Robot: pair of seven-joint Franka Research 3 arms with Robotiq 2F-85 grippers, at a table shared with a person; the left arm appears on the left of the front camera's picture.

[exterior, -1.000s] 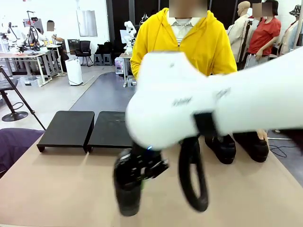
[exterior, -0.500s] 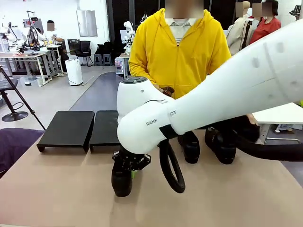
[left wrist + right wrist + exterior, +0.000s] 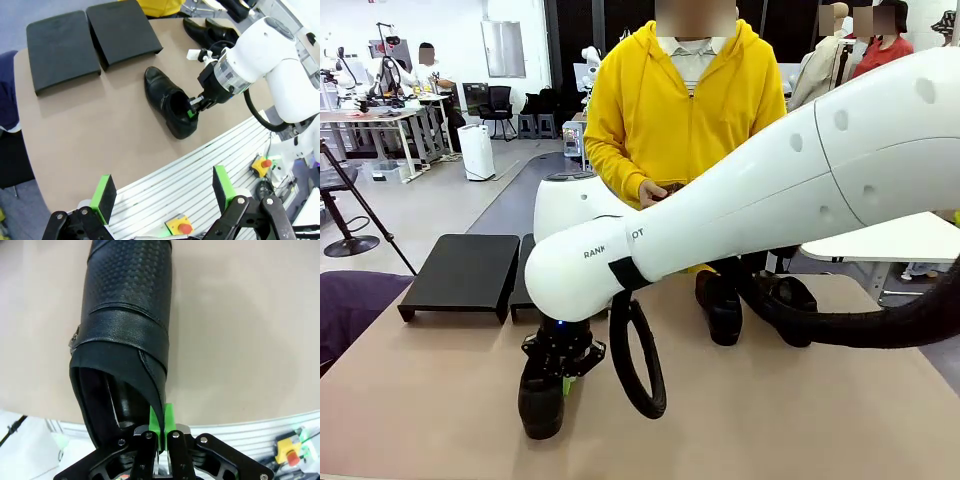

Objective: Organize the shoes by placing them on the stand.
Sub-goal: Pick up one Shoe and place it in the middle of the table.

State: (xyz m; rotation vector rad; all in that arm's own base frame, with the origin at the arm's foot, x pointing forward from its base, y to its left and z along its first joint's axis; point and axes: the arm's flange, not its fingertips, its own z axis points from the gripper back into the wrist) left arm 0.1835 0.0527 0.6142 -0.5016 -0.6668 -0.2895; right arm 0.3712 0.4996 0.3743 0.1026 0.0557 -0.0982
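Shoe on tan table nr black stands, busy lab rm behind.

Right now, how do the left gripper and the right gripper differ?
The left gripper is open with nothing between its pads; the right gripper is shut on the collar of a shoe. The left gripper hangs high over the near edge of the table; the right gripper is low, near the tabletop. Both are black with green pads.

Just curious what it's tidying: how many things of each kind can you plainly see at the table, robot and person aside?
Black glossy leather slip-on shoes: 3 plainly seen, one in the right claw
Flat black rectangular stands: 2
Total: 5
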